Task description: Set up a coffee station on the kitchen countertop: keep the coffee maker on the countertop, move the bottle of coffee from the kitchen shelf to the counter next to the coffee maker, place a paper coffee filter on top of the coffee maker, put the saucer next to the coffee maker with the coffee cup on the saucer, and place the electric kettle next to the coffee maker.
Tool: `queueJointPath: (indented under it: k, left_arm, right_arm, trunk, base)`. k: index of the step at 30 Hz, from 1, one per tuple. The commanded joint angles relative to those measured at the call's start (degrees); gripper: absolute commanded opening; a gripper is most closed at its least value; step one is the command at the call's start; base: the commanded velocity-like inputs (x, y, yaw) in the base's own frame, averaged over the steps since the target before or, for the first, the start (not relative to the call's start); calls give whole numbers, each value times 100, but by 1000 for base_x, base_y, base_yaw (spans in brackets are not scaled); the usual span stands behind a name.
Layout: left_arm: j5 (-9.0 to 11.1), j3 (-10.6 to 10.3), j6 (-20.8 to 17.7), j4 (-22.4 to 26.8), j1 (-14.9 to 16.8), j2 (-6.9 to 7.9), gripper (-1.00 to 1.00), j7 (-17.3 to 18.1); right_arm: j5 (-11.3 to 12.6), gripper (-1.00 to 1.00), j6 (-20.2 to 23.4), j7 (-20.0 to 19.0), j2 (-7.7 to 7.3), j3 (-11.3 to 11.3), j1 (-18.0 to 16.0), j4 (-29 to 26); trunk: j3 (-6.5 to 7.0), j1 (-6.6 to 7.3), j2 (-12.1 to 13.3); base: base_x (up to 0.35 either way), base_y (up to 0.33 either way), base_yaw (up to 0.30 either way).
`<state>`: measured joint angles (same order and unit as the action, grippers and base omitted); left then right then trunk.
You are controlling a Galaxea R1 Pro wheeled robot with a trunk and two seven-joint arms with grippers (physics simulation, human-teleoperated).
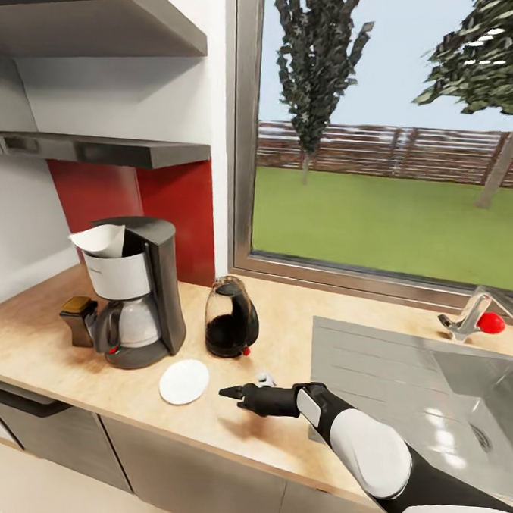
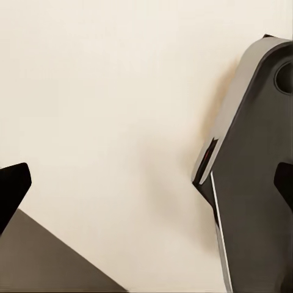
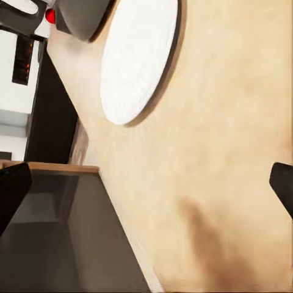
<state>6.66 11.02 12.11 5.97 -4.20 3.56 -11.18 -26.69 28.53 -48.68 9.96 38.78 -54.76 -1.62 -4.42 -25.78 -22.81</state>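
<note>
At frame centre my right pincer (image 1: 233,392) hovers open, empty, beside one saucer (image 1: 184,381). One coffee maker (image 1: 136,295) with one filter (image 1: 99,240), one kettle (image 1: 231,317), one bottle (image 1: 79,320) stand left.

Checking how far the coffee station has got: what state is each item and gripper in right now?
coffee maker: upright on countertop, paper filter on top
electric kettle: upright beside it
saucer: flat, bare, no cup on it
right gripper: over the countertop, nothing held
left gripper: fingertips apart, nothing between them
</note>
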Motion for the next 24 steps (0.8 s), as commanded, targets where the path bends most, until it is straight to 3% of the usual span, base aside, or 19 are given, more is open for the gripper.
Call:
queueJointPath:
  k: [1, 24]
  left_arm:
    - [61, -12, 12, 12, -2, 0, 100, 1]
    - [63, -12, 10, 18, 6, 5, 100, -16]
  right_arm:
    - [-91, 100, 47, -10, 4, -40, 0, -14]
    - [-91, 100, 47, -10, 4, -42, 0, -14]
  trunk:
    - [-12, 0, -11]
    - [-12, 0, -11]
  base:
    - [-305, -117, 0]
    - [-330, -23, 0]
